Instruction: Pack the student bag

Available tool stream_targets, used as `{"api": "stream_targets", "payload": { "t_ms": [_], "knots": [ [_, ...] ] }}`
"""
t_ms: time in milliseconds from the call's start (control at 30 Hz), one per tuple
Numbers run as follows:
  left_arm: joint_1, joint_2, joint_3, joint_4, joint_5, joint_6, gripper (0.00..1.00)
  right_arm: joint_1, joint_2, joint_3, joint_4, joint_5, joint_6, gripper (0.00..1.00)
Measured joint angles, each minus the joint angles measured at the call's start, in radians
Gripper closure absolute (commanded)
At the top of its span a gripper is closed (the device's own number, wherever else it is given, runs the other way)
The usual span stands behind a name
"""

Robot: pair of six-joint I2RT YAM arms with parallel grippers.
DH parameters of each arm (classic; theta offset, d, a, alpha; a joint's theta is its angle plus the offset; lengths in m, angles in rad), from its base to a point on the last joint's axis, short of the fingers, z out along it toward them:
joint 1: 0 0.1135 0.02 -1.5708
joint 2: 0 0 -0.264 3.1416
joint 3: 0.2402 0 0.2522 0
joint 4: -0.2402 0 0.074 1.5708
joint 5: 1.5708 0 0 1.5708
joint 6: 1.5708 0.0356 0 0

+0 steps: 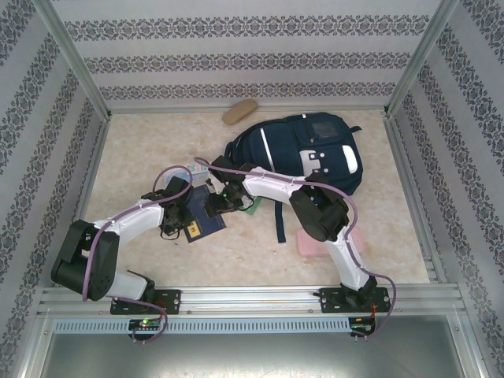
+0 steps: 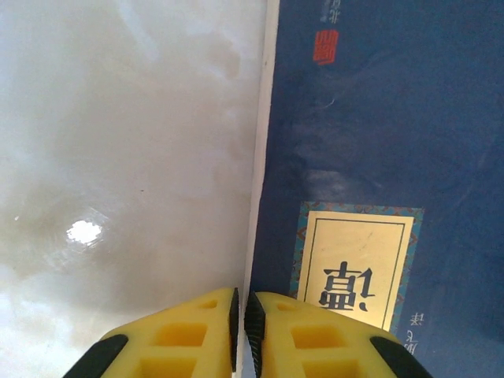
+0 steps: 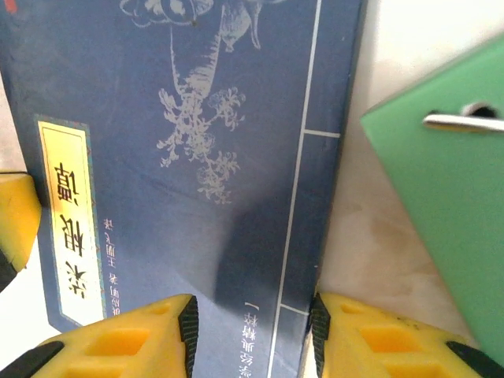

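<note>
The student bag [image 1: 303, 146], navy with white patches, lies at the back right of the table. A dark blue book [image 1: 206, 219] with a yellow title label lies flat in front of it. My left gripper [image 1: 189, 213] [image 2: 240, 315] is nearly shut, its tips at the book's [image 2: 378, 118] white left edge, with nothing clearly held. My right gripper [image 1: 216, 206] [image 3: 252, 323] stands open over the book [image 3: 197, 157]; one finger is above the cover, the other at the spine edge. A yellow finger [image 3: 14, 224] of the left gripper shows across the book.
A green flat board [image 3: 441, 189] [image 1: 252, 206] lies just right of the book. A pink case [image 1: 315, 246] sits under the right arm. A tan oblong pouch [image 1: 240, 112] lies by the back wall. Bare tabletop [image 2: 118, 157] extends left of the book.
</note>
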Motion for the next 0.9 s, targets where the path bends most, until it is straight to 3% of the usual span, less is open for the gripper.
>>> {"api": "stream_targets", "payload": {
  "t_ms": [500, 667, 900],
  "knots": [
    [0.005, -0.103, -0.094, 0.043, -0.059, 0.008, 0.83, -0.036, -0.044, -0.061, 0.070, -0.280, 0.138, 0.69],
    [0.005, -0.109, -0.098, 0.045, -0.063, 0.008, 0.83, -0.036, -0.077, -0.065, 0.139, -0.335, 0.167, 0.67],
    [0.005, -0.120, -0.105, 0.047, -0.055, 0.008, 0.83, -0.035, -0.054, -0.026, 0.142, -0.321, 0.165, 0.68]
  ]
}}
